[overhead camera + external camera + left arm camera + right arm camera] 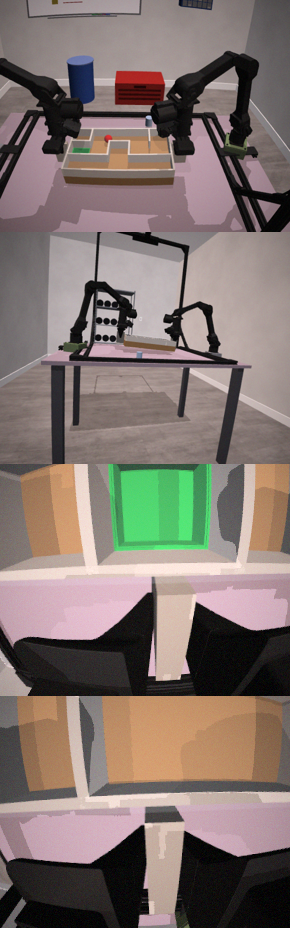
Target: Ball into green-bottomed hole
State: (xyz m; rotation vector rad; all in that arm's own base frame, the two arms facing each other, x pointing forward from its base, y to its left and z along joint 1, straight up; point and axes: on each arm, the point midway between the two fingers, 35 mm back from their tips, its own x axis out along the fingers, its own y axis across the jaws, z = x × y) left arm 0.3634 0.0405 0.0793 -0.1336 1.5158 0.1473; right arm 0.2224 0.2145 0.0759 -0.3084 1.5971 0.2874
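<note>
The walled maze board [117, 173] [150, 345] is held off the pink table and tilts, with the right arm's end higher. The red ball [108, 138] sits in the back lane against an inner wall corner. The green-bottomed hole [81, 150] [160, 509] is at the left arm's end. My left gripper [53, 147] [175, 334] [162, 597] is shut on the board's pale left handle tab [172, 639]. My right gripper [183, 148] [121, 333] [156, 830] is shut on the right handle tab [164, 876]. No black hole shows.
A small blue cylinder [148, 121] [139, 354] stands on the table behind the board. Black frame rails [217, 140] run round the table. A blue barrel [80, 78] and a red toolbox [139, 87] stand on the floor beyond.
</note>
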